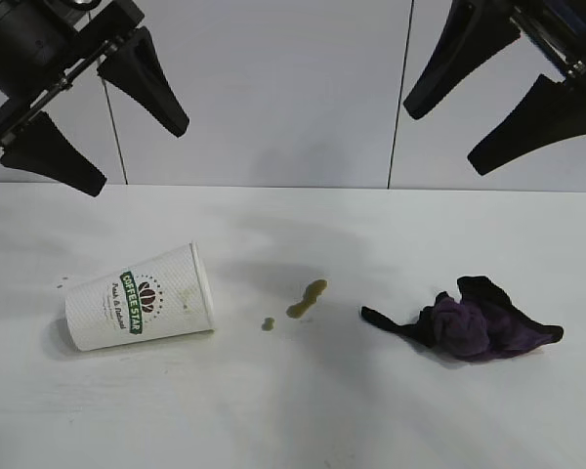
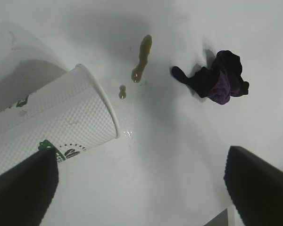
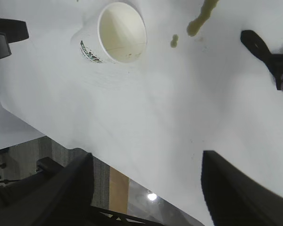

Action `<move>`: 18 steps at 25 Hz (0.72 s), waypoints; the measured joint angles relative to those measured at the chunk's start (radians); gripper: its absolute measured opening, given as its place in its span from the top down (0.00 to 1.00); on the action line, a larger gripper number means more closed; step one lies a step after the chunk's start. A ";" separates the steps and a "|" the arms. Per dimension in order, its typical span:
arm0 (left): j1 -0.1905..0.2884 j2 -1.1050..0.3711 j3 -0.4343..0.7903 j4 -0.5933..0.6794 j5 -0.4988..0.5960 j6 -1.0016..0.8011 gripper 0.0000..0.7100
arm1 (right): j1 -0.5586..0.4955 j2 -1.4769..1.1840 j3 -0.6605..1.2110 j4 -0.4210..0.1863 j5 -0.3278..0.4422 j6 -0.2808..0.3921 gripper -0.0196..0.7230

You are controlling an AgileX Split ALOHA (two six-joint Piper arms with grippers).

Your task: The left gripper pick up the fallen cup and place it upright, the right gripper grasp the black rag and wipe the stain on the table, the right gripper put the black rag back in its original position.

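The white cup (image 1: pixel 142 298) with the green logo lies on its side at the table's (image 1: pixel 293 420) left, mouth towards the olive stain (image 1: pixel 308 298) and its small drop (image 1: pixel 268 323). The black rag (image 1: pixel 474 320), purple in the middle, lies crumpled to the stain's right. My left gripper (image 1: pixel 139 156) hangs open high above the cup, holding nothing. My right gripper (image 1: pixel 441 140) hangs open high above the rag, also holding nothing. The left wrist view shows the cup (image 2: pixel 52 122), stain (image 2: pixel 142 59) and rag (image 2: pixel 217 80) beyond the open left gripper (image 2: pixel 140 155). The right wrist view shows the cup's mouth (image 3: pixel 118 35), the rag's edge (image 3: pixel 269 56) and the right gripper (image 3: pixel 146 157).
A grey panelled wall (image 1: pixel 273 88) stands behind the table. The right wrist view shows the table's edge (image 3: pixel 85 146) with floor beyond it. Bare white tabletop lies in front of the cup, stain and rag.
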 joint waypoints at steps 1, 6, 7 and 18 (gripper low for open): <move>0.000 0.000 0.000 0.000 0.000 -0.001 0.03 | 0.000 0.000 0.000 0.000 0.000 0.000 0.36; 0.000 0.000 0.000 0.000 0.000 -0.001 0.03 | 0.000 0.000 0.000 0.000 -0.001 0.000 0.36; 0.000 0.000 0.000 0.000 0.000 -0.001 0.03 | 0.000 0.000 0.000 0.000 -0.001 0.000 0.36; 0.000 0.000 0.000 -0.009 0.000 -0.001 0.03 | 0.000 0.000 0.000 0.000 -0.007 0.000 0.36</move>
